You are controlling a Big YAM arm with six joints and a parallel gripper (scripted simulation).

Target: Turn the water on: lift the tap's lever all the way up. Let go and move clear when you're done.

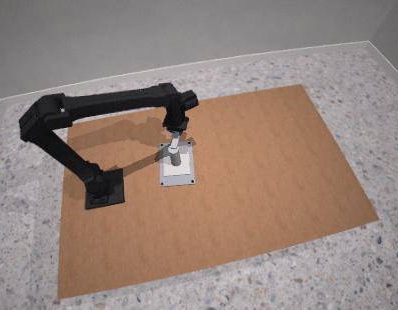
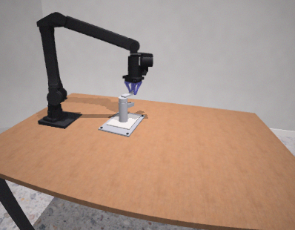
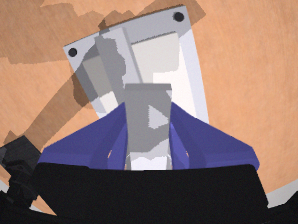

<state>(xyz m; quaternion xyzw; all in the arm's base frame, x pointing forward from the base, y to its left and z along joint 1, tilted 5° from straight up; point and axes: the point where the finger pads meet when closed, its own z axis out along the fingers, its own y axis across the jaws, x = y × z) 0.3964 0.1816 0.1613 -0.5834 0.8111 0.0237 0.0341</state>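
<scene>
- Your arm (image 2: 95, 33) is reaching out from its base (image 2: 70, 121) and bending down over the tap (image 2: 123, 110), so the gripper (image 2: 133, 90) is hanging right above it.
- The tap is standing upright on a small grey plate (image 1: 188, 179), and the plate is lying on the brown counter (image 1: 273, 165), just beside the arm's base.
- The lever (image 3: 148, 123) is sitting on top of the tap, sticking out to one side. It is looking close to flat, so I think the water is not on yet.
- Your jaws are squeezing the lever from both sides. The blue fingers are pressing on it, one on each side, in the wrist view.
- You are holding the lever near its free end. I think that is smart, because the far end is the easy part to swing.
- The gripper is pointing down so it can pull straight up.
- Next, I think you should be lifting slowly and letting the hand tip as the lever swings.
- If you pull too fast, the smooth lever may be slipping out.
</scene>
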